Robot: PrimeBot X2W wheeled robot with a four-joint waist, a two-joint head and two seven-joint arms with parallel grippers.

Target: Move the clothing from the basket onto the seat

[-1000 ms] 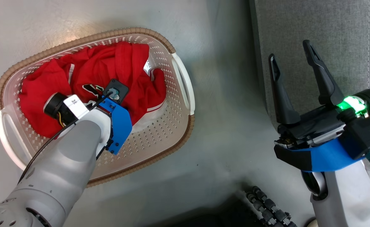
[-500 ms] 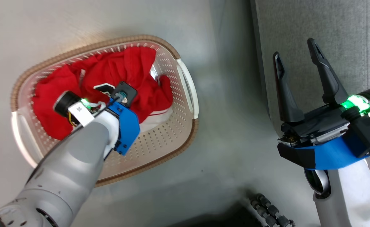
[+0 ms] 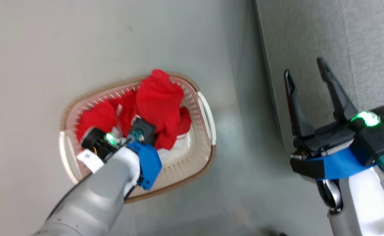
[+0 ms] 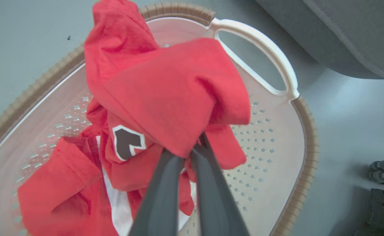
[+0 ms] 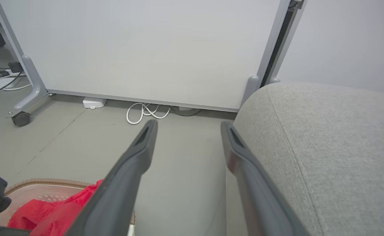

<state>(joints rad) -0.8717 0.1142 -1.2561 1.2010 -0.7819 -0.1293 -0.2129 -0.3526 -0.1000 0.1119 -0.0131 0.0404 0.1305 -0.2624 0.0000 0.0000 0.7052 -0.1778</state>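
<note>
Left gripper (image 4: 192, 150) pinches a fold of red clothing (image 4: 165, 91), which lies in the one basket (image 4: 277, 157) on the grey floor (image 3: 80, 39). Right gripper (image 3: 303, 68) is spread wide, holding nothing. One grey seat (image 3: 326, 32) sits at 3 o'clock from the basket. One white wall panel (image 5: 146, 49) stands at 12 o'clock.

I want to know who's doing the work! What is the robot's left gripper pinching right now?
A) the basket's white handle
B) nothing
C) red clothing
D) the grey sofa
C: the left gripper has its fingers shut on a fold of the red clothing, held up over the basket.
</note>
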